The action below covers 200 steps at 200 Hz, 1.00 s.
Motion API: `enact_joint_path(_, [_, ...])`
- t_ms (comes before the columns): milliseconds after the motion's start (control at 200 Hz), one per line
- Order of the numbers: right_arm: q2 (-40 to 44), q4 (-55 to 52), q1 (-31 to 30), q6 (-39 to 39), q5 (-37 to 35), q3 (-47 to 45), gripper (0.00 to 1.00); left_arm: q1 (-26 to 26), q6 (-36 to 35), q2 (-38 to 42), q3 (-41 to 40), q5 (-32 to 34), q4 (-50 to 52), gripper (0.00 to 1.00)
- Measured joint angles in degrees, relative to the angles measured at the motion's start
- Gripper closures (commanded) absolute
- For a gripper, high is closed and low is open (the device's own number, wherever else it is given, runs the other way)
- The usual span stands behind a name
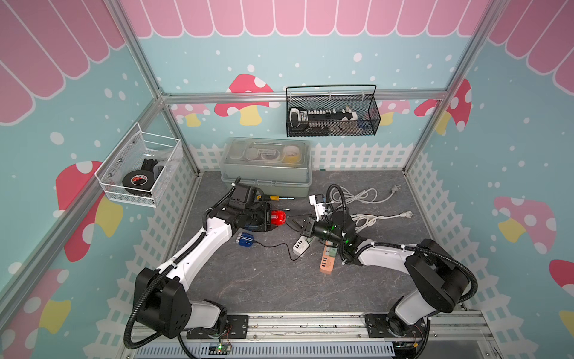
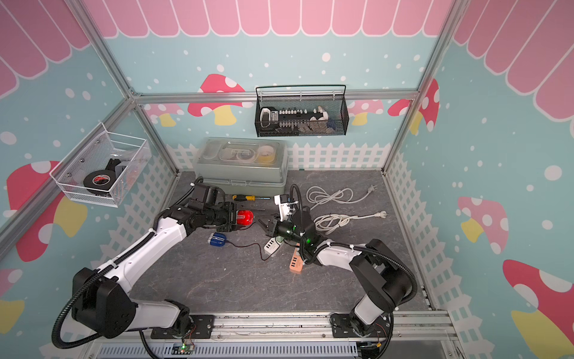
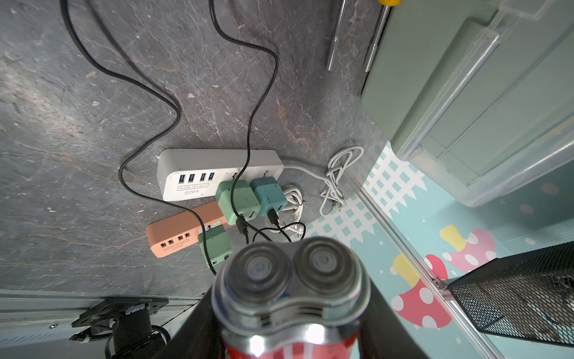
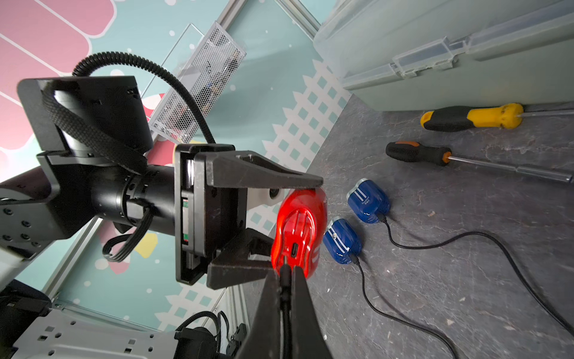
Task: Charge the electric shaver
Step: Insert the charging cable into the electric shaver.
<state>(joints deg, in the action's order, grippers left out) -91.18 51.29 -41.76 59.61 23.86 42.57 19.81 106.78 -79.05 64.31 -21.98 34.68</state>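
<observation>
Your left hand [image 1: 269, 219] clamps the red electric shaver [image 1: 278, 216] over the counter [image 1: 248, 279]. Your right hand [image 1: 293, 222] is pinched on the charging plug [image 4: 285, 275] beside its port. The white basket [image 1: 105, 184] holds black tape [image 1: 134, 180].

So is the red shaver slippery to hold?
Probably a bit: the shaver has a shiny, rounded shell. It looks hard, so the left gripper likely won't dent it. Set down, it might rock or roll.
</observation>
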Motion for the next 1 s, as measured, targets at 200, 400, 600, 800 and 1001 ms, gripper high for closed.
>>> enact_joint_path(200, [-1.90, 0.39, -0.37, 1.11, 0.17, 0.70, 1.00, 0.20, -0.02, -0.44, 0.02, -0.17, -0.31, 1.00])
enact_joint_path(400, [-3.48, 1.44, -0.66, 2.58, 0.09, 0.70, 1.00, 0.17, -0.02, -0.66, 0.02, -0.07, -0.31, 1.00])
enact_joint_path(600, [-4.07, 2.62, -0.63, 3.67, -0.28, 0.74, 1.00, 0.20, 0.00, -0.68, 0.00, 0.07, -0.31, 1.00])
enact_joint_path(800, [-4.76, 2.73, -0.63, 4.52, -0.28, 1.42, 1.00, 0.13, 0.00, -0.68, 0.00, 0.48, -0.33, 1.00])
enact_joint_path(1001, [-4.76, 1.90, -0.63, 4.63, -0.33, 1.42, 1.00, 0.15, -0.04, -0.68, 0.02, 0.81, -0.22, 1.00])
